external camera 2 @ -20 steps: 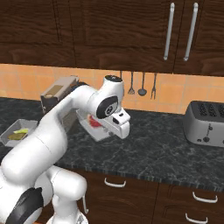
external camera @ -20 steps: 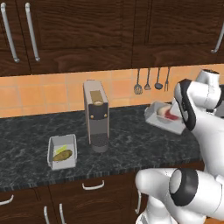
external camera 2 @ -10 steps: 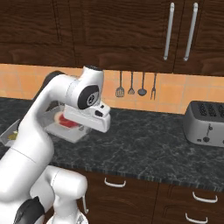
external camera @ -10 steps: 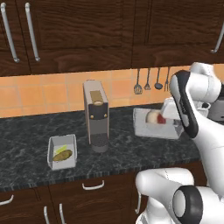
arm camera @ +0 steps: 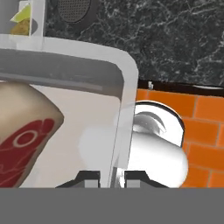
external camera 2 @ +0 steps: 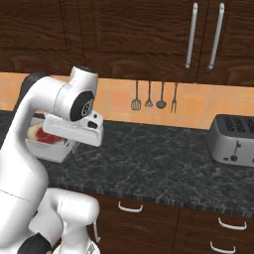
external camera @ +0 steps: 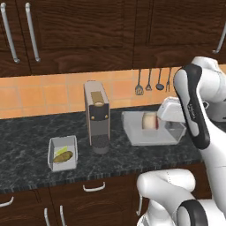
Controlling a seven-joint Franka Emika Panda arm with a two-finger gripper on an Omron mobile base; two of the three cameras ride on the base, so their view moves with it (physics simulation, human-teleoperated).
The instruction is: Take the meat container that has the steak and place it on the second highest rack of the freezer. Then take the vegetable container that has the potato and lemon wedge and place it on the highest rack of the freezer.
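Meat box [external camera: 145, 129] with steak [arm camera: 24, 139]: pinched by its wall in the tool [arm camera: 110, 177], off the desk [external camera: 26, 163], not yet racked. Vegetable box [external camera: 62, 153] with potato [external camera: 63, 156]: on the desk, left of the coffee machine [external camera: 97, 115], untouched. Both placements remain.

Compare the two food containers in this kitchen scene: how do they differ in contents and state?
The meat container holds a red steak and is gripped at its wall by the gripper; the vegetable container holds a potato and lemon wedge and sits untouched. Both are pale, open-topped boxes.
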